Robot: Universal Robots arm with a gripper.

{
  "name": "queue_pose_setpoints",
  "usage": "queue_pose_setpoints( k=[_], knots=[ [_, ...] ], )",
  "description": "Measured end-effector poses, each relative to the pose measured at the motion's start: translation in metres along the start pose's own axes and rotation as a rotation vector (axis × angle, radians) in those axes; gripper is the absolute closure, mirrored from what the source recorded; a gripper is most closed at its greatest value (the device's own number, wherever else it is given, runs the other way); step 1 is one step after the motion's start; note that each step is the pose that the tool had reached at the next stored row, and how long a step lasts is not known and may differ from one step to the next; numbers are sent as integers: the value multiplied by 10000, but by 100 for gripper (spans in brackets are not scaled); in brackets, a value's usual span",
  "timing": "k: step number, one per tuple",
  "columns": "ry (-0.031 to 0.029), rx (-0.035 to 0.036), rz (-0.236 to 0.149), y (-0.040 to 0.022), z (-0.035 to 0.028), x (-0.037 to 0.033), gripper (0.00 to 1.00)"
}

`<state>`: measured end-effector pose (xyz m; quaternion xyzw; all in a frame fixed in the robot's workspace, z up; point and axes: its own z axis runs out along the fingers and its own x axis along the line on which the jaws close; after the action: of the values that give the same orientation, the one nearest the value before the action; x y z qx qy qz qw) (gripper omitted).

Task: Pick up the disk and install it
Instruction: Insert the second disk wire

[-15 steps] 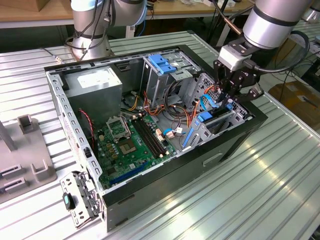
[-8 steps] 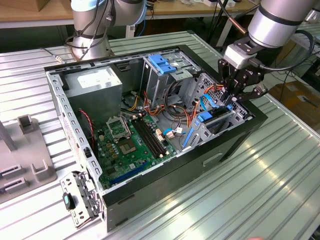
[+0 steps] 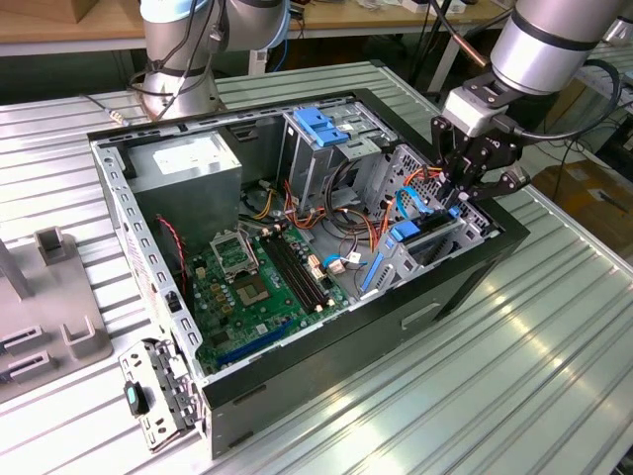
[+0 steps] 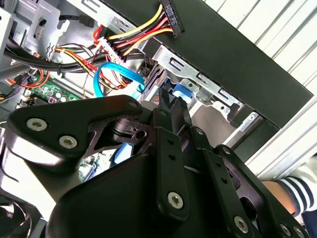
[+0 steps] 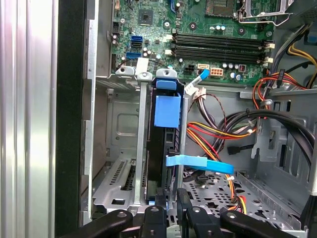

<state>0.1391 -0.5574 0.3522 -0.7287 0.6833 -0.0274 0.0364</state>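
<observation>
Pincer (image 3: 463,198) stands low over the drive cage (image 3: 435,242) at the case's edge, fingers nearly shut on the disk (image 5: 166,144) seated edge-on in its slot; installing seems nearly finished; next calls for a clean release.

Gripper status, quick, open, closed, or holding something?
Gripper: closed on the blue-railed black hard disk, standing on edge in the grey metal drive cage.
</observation>
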Motion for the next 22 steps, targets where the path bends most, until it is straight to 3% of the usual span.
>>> queue_pose_setpoints(
  k=[4,10,22],
  knots=[
    [1,0,-1,-3,-23,0,76],
    [0,0,-1,-11,-121,-1,76],
    [-1,0,-6,-17,-128,-2,76]
  ],
)
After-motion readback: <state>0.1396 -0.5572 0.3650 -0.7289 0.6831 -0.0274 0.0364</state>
